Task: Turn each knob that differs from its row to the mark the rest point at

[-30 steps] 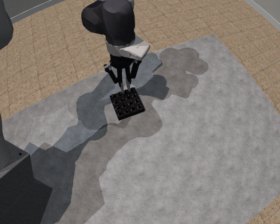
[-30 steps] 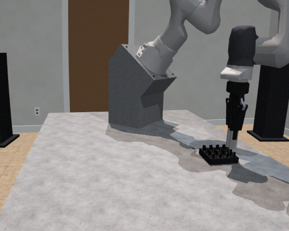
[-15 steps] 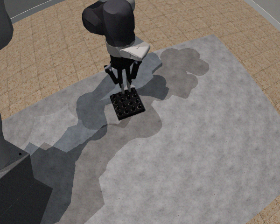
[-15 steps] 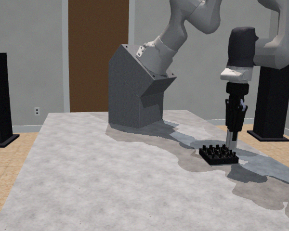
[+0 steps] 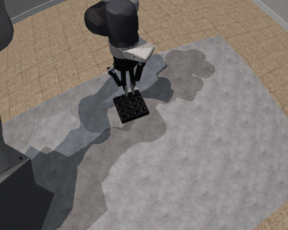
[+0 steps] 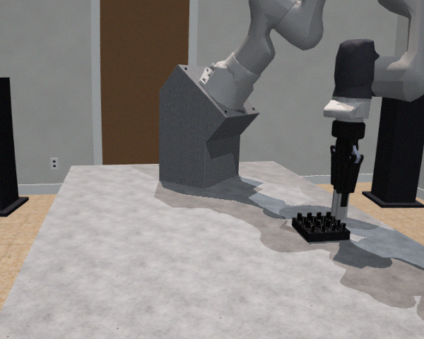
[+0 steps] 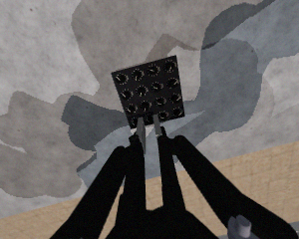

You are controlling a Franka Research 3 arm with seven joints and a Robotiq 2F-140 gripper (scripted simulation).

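Note:
The black knob box (image 5: 136, 118) (image 6: 318, 236) (image 7: 163, 76) stands on the table, its socket (image 6: 328, 236) on the side facing the exterior camera. Row A runs along that side, at the box's left in the wrist view. My gripper (image 5: 129, 94) (image 6: 339, 219) (image 7: 149, 122) points down at the knob 1 edge. Its fingers are parted by a narrow gap, one on either side of knob B1 in the wrist view. Contact with the knob cannot be seen, and tip height beside it is unclear. Most white lines are too small to read; the fingers partly hide B1 and its neighbours.
The grey table top (image 5: 213, 148) (image 6: 150, 273) extends around the box, whose knob 1 side is nearest the table's edge. The robot's pedestal (image 5: 12, 198) (image 6: 190, 145) stands at the table's far end in the exterior view. Arm shadows darken the box area.

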